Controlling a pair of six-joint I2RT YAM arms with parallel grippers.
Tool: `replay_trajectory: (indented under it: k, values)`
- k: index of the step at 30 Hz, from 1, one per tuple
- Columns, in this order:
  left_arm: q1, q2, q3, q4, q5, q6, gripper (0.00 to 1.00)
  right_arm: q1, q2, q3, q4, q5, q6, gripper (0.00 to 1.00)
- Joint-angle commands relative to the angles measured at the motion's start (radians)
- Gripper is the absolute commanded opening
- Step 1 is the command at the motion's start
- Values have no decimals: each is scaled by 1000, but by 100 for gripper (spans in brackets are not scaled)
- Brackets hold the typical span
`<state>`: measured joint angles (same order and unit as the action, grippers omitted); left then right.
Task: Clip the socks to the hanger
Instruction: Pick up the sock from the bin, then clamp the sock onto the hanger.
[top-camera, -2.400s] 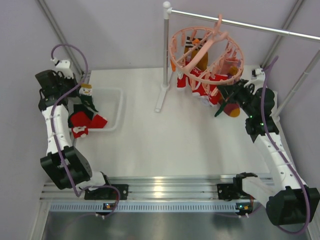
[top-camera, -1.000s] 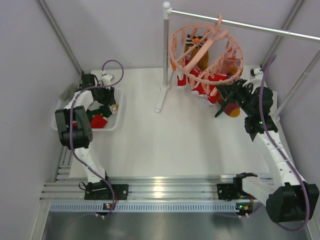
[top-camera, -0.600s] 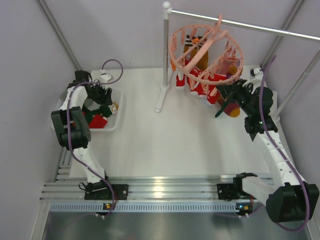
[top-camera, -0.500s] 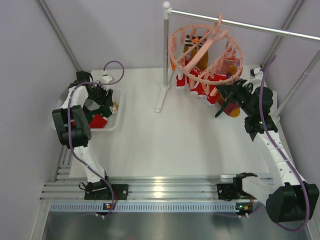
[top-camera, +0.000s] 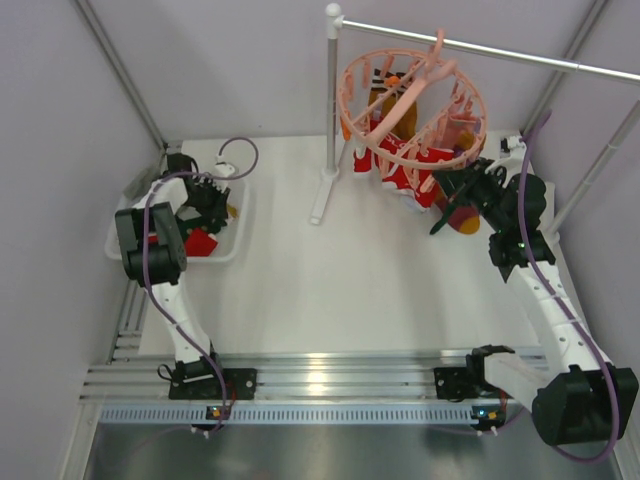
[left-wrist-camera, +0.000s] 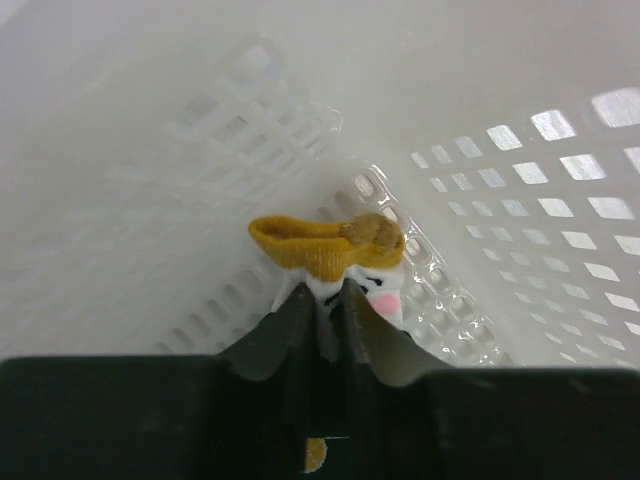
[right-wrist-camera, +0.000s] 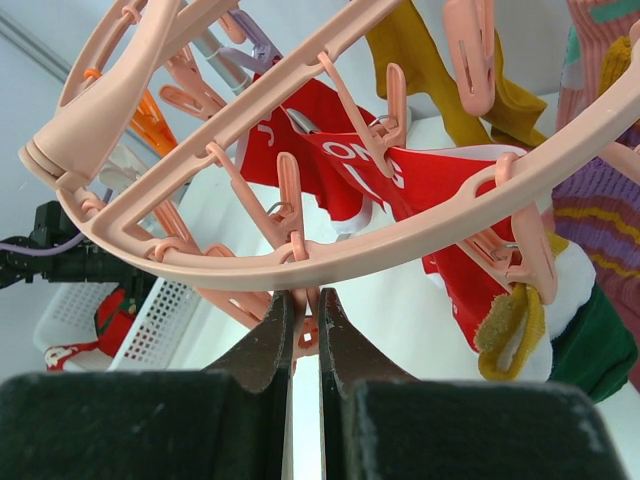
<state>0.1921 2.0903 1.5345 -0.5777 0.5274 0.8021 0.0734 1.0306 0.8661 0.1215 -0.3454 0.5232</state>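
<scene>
L end effector (left-wrist-camera: 322, 300), nearly closed, is pinching a mustard-cuffed sock (left-wrist-camera: 325, 240) lying straight ahead, cuff crosswise, in the basket (left-wrist-camera: 520, 200) corner. R end effector (right-wrist-camera: 304, 296), nearly shut, is nipping a clip (right-wrist-camera: 306, 335) under the hanger (right-wrist-camera: 330, 250), well apart across the surface (top-camera: 350, 290).

The basket (top-camera: 238, 225) stands on the table (top-camera: 330, 280) at the far left. The left gripper (left-wrist-camera: 322, 295) is inside it, at a sock (left-wrist-camera: 330, 245) by the wall. At the far right the hanger (top-camera: 470, 110) hangs from the rail (top-camera: 520, 55), with socks (top-camera: 405, 175) below it. The right gripper (right-wrist-camera: 303, 300) is under its ring, at a clip (right-wrist-camera: 293, 215).
</scene>
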Motion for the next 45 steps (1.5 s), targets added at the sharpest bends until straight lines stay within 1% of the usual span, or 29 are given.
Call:
replay_trajectory:
  k: [1,2,3,6,7,10,12,15,18,19,21,22,23,24,25,26,27,28,29,30,31,32,34,35,36,37,38,41,45]
  values:
    - [-11,-27,-28,13,-15,8,18,-15,-15,50,-2,2,-20,0]
    - [-8,-39,-27,7,-15,6,16,-15,-15,51,-6,2,-25,0]
    - [-6,-50,-22,0,-14,2,11,-15,-15,51,-6,2,-26,0]
    - [9,-105,13,-57,-6,-24,3,-20,-18,57,-8,2,-26,0]
    - [13,-142,21,-66,14,-44,0,-18,-18,60,-8,2,-26,0]
    - [38,-225,52,-99,65,-75,0,-20,-15,63,-8,0,-22,0]
    - [49,-269,78,-132,130,-86,0,-20,-12,65,-8,0,-19,0]
    - [47,-357,93,-159,265,-107,0,-20,-7,68,1,-3,-14,0]
    - [38,-438,93,-131,369,-188,0,-18,-3,67,9,-7,-3,0]
    - [29,-469,93,-111,394,-242,0,-20,-1,63,13,-10,4,0]
    - [-20,-499,81,-84,463,-283,0,-20,2,60,23,-14,11,0]
    - [-45,-533,60,-39,471,-322,0,-20,5,60,29,-15,20,0]
    - [-103,-553,44,-2,468,-355,0,-18,6,60,32,-21,24,0]
    - [-132,-590,26,39,470,-430,0,-20,9,62,35,-23,26,0]
    - [-161,-607,-14,86,465,-464,0,-20,8,62,36,-24,31,0]
    - [-234,-624,-37,190,456,-506,0,-20,8,62,41,-23,34,0]
    - [-268,-639,-60,243,444,-544,0,-20,8,65,43,-24,35,0]
    - [-304,-660,-95,278,416,-581,0,-20,9,67,46,-26,43,0]
    - [-380,-668,-111,336,393,-592,0,-18,11,67,49,-27,46,0]
    - [-416,-673,-123,361,373,-621,0,-18,13,70,52,-27,55,0]
    - [-451,-670,-143,389,324,-642,0,-20,13,68,53,-27,60,0]
    - [-518,-662,-151,415,300,-664,0,-20,16,70,53,-27,64,0]
    - [-594,-630,-157,461,237,-710,0,-20,19,67,56,-26,78,0]
    - [-665,-616,-157,482,192,-731,0,-18,19,63,61,-26,84,0]
    - [-703,-586,-152,505,174,-747,0,-18,20,59,66,-26,89,0]
    - [-739,-572,-139,509,146,-747,0,-20,22,59,66,-27,99,0]
    - [-807,-560,-137,524,102,-748,0,-20,22,59,66,-32,103,0]
    - [-888,-492,-111,570,79,-765,0,-20,22,60,66,-43,116,0]
    - [-924,-373,-16,570,68,-800,0,-18,16,70,50,-49,123,0]
